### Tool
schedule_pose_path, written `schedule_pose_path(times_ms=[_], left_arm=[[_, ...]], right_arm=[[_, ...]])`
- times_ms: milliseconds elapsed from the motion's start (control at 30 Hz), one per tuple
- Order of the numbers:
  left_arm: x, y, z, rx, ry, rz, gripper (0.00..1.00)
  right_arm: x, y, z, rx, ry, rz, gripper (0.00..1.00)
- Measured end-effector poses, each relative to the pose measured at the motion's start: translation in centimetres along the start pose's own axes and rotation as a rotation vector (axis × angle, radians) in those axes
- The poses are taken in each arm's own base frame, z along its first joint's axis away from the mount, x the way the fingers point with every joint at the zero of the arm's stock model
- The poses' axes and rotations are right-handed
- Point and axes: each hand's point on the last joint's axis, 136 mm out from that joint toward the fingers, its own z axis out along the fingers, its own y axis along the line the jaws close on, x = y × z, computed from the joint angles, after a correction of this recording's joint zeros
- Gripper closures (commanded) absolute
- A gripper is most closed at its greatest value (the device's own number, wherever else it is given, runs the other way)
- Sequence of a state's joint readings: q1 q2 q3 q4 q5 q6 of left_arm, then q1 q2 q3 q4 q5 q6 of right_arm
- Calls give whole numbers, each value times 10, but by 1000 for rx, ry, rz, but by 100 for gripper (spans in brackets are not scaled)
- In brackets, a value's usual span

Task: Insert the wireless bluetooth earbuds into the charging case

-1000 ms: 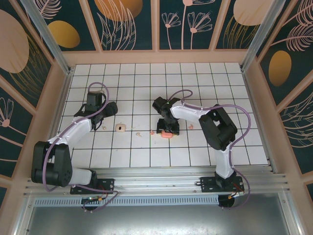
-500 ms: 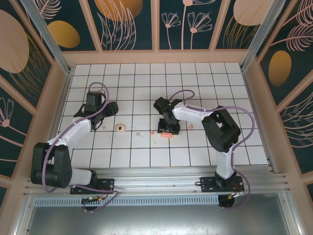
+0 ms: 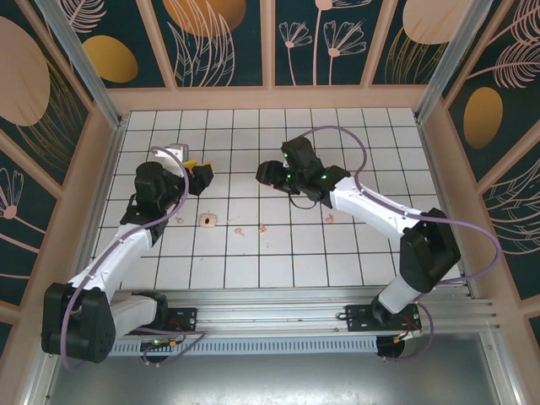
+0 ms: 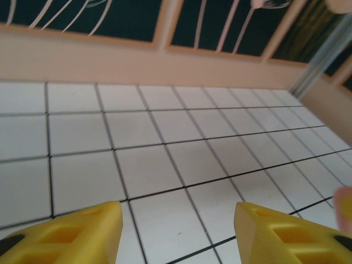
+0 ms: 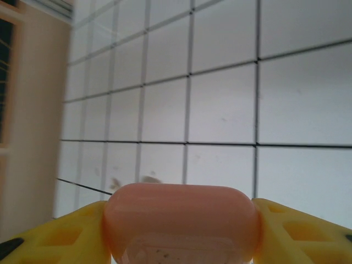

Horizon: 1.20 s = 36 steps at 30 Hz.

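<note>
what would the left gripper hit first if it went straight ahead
Probably the bare tiled table: the left gripper points slightly down at it, with nothing ahead of its open fingers. Depth is unclear; the wooden wall lies beyond.

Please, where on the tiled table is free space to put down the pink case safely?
Free: the far rows of the white tiled table beside the wooden back wall, and the tiles between the right arm and the right wall. Crowded: the middle band between both arms, where tiny pale-pink curved earbuds lie scattered.
</note>
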<state>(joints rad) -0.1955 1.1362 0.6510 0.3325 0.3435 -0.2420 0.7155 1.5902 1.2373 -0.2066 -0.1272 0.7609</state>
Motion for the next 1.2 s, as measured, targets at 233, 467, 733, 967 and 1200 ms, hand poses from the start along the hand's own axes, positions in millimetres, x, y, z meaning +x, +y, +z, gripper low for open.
schedule_pose_path(times_ms=[233, 467, 733, 967, 1200], left_arm=[[-1, -35, -8, 179, -90, 108, 46], [-16, -66, -14, 295, -178, 212, 45], [-14, -95, -15, 390, -219, 327, 44], [-13, -108, -11, 425, -242, 345, 46], [-18, -119, -9, 454, -280, 344, 49]], right_arm=[[-22, 24, -9, -156, -89, 49, 46], [-36, 53, -31, -332, -172, 62, 46], [-46, 83, -52, -502, -223, 69, 46], [-43, 97, -58, -558, -216, 62, 46], [-30, 104, -57, -577, -188, 61, 46]])
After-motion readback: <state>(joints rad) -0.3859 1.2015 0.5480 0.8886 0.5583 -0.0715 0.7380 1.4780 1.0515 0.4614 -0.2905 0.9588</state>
